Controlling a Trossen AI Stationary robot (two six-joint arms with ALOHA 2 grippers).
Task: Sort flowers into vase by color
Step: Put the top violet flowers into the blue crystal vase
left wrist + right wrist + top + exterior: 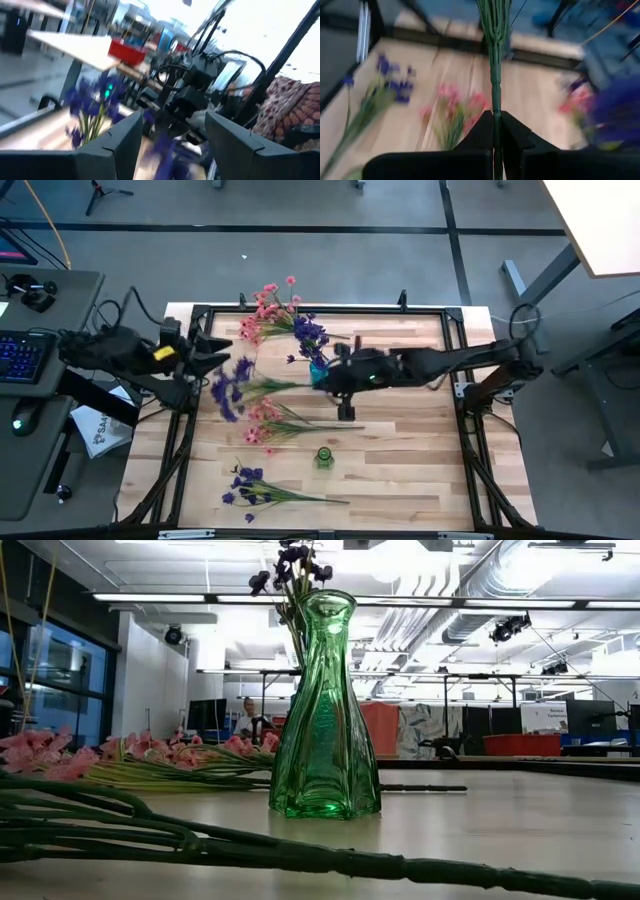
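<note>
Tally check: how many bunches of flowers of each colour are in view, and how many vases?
Bunches of purple-blossomed sprigs: 3, one standing in a vase
Bunches of pink-blossomed sprigs: 2
Vases: 2, green glass vase and small blue vase
Total: 7
Single sprigs inside a bunch cannot be told apart. The right gripper grips one green stem.

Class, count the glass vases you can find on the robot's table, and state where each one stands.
2: a green vase near the front centre, and a blue vase holding purple flowers beside the right gripper.
</note>
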